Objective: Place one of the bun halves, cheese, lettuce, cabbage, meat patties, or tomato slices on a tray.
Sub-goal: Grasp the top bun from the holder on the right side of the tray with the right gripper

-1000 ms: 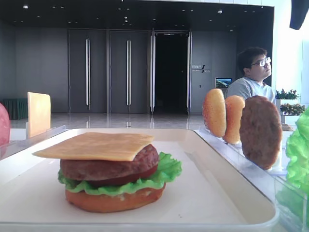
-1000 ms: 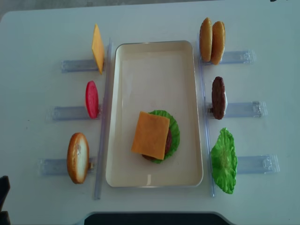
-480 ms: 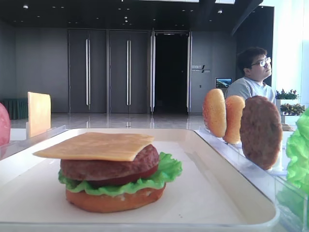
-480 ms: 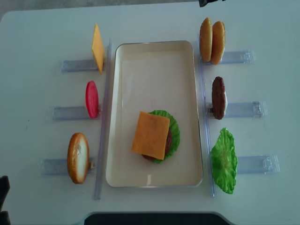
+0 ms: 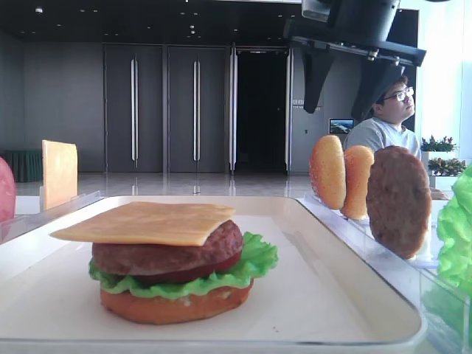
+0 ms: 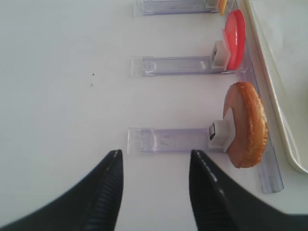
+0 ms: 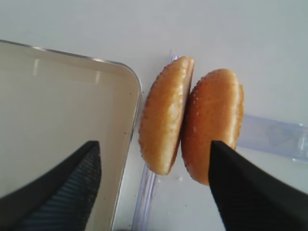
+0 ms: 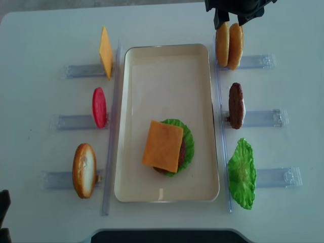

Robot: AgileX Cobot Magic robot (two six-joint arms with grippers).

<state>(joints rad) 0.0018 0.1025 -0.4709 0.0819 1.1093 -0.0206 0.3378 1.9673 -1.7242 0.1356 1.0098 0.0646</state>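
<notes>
Two domed bun halves (image 7: 166,120) (image 7: 211,125) stand on edge side by side in a clear holder at the tray's far right corner (image 8: 229,44). My right gripper (image 7: 154,144) hangs over them, open wide, one finger over the tray side and one past the outer bun, touching neither. The top view shows the right gripper (image 8: 230,20) just beyond the pair. On the white tray (image 8: 167,61) sits a stack: bun bottom, lettuce, tomato, patty, cheese (image 8: 162,146) on top. My left gripper (image 6: 156,153) is open and empty near the left bun (image 6: 248,125).
Clear holders line both long sides of the tray. On the left stand a cheese slice (image 8: 105,52), a tomato slice (image 8: 99,107) and a bun (image 8: 84,170). On the right stand a meat patty (image 8: 236,105) and a lettuce leaf (image 8: 241,173).
My right gripper has come into view from the far side and now hangs over the two buns, its jaws spread wider. The left gripper and all the food have stayed put.
</notes>
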